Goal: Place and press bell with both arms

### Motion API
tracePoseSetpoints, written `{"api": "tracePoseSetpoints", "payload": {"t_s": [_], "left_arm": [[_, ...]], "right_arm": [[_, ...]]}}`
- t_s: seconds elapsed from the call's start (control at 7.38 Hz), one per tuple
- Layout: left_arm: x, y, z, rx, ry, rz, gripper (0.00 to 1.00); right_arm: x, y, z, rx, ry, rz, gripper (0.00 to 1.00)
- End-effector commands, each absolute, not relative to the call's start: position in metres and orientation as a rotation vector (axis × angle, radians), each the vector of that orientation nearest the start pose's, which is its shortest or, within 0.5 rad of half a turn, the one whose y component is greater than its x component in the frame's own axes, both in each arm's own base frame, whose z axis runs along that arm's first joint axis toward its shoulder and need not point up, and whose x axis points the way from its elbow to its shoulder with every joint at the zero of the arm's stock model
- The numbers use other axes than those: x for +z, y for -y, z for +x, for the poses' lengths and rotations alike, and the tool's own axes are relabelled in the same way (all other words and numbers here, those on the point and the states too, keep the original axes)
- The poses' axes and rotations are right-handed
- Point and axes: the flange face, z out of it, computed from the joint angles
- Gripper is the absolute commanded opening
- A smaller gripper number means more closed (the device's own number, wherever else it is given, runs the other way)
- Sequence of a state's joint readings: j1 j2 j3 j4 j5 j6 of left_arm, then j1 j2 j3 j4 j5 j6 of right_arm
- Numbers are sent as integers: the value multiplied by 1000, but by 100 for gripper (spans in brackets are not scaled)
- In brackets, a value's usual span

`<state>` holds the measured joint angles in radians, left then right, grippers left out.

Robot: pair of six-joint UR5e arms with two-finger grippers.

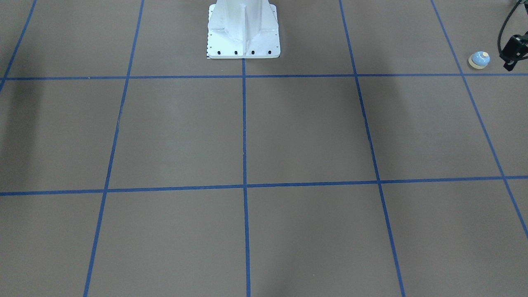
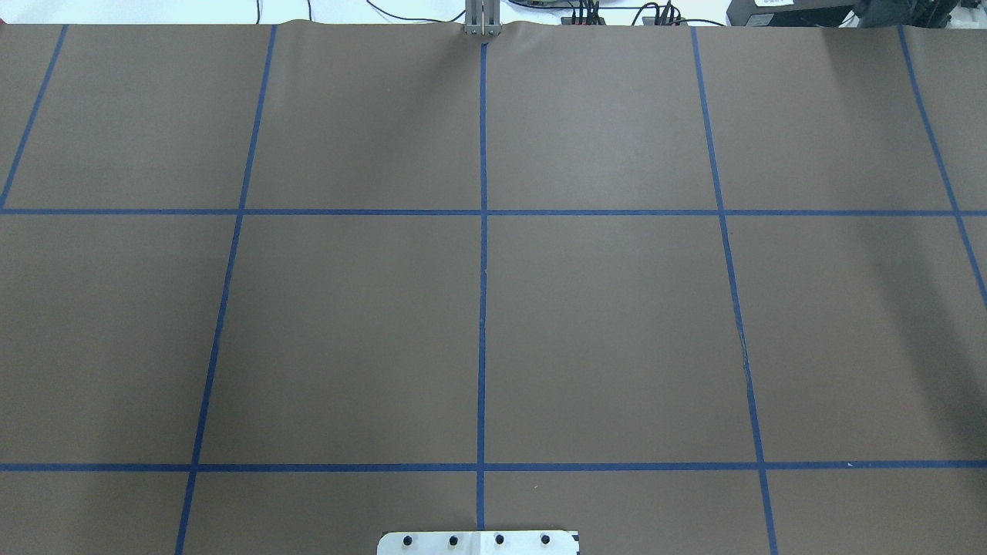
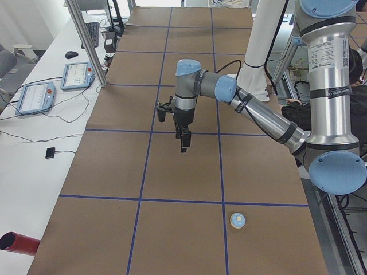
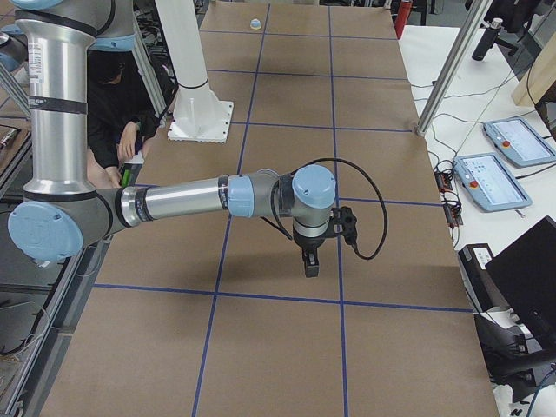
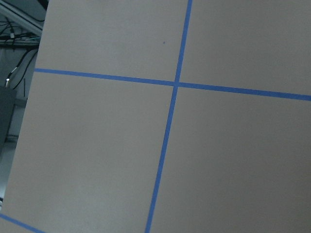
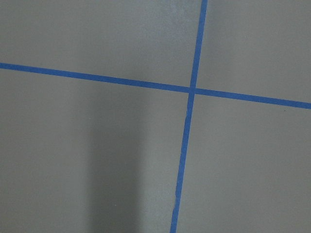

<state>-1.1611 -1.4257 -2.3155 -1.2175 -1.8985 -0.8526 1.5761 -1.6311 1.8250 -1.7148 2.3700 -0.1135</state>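
The bell (image 1: 479,60), light blue with a cream rim and button, stands upright on the brown table near the table's end on my left; it also shows in the exterior left view (image 3: 237,220) and, small, in the exterior right view (image 4: 255,23). My left gripper (image 3: 184,142) hangs fingers-down above the table, apart from the bell; a black part of it shows at the front view's edge (image 1: 512,53). My right gripper (image 4: 310,265) hangs fingers-down over the other half of the table, far from the bell. Both are open. The right wrist view shows only bare table; the left also shows cables and frame past the table's edge.
The white bolted pedestal (image 1: 243,33) stands at the robot's side of the table. A red cylinder (image 3: 16,243) and teach pendants (image 3: 35,96) lie on the white side bench. Metal posts (image 4: 445,74) stand at the table's far edge. A seated person (image 4: 122,113) is by the pedestal.
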Motion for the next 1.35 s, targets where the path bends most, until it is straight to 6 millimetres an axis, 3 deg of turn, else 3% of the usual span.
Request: {"api": "tracePoseSetpoints", "payload": {"t_s": [0.0,0.27,0.54,0.95,1.22], "left_arm": [[457,355,120,-676,-222,-23,100],[501,317,125,-927,-76,-69,100],[533,276,143,-1205,50,-92,100],[567,244,145,-1489,158,-66,100],[612,230,156,-1557,182,-45,100]], "right_arm": [[576,461,63,-125,797,95,100],[579,457,63,-119,805,88,100],[585,457,62,-111,809,74,100],[578,458,62,-119,819,91,100],[572,461,60,-121,852,98,100]]}}
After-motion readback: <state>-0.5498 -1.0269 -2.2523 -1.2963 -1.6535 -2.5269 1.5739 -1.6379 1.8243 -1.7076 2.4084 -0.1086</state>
